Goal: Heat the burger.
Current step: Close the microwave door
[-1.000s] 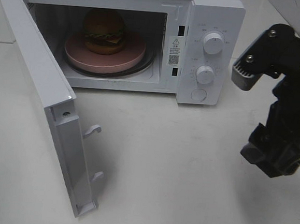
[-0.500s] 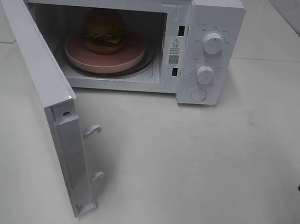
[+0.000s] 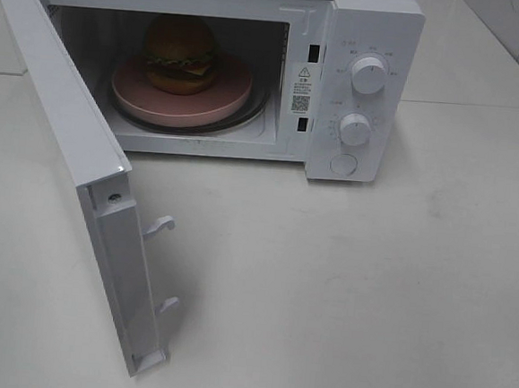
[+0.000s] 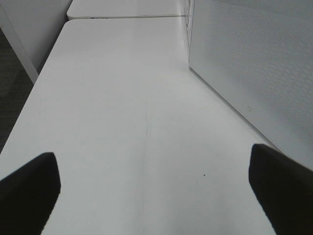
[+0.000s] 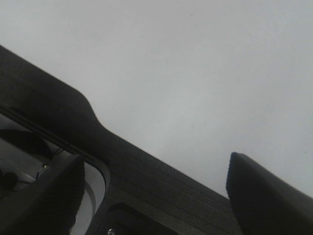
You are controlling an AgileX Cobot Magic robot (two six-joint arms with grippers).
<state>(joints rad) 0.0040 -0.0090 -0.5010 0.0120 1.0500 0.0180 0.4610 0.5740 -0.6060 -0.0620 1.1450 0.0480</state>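
Note:
The burger (image 3: 180, 55), with its golden-brown bun and green lettuce frill, sits upright on a round pink plate (image 3: 214, 106) inside the white microwave (image 3: 372, 23). The microwave door (image 3: 69, 157) stands wide open toward the front left. Neither arm shows in the exterior high view. In the left wrist view my left gripper (image 4: 154, 182) is open over bare table, with the door's meshed outer face (image 4: 254, 63) beside it. My right gripper (image 5: 156, 192) is open with nothing between its fingers, seen over a black ribbed surface (image 5: 58, 117).
Two white knobs (image 3: 369, 74) (image 3: 354, 129) and a round button (image 3: 344, 165) sit on the microwave's right panel. Two latch hooks (image 3: 160, 227) stick out of the door's edge. A white table (image 3: 342, 290) spreads in front. Its left edge (image 4: 34, 83) shows in the left wrist view.
The right arm, at the right edge of the exterior high view a second ago, has pulled out of that view to the right. The burger, plate and door have not moved.

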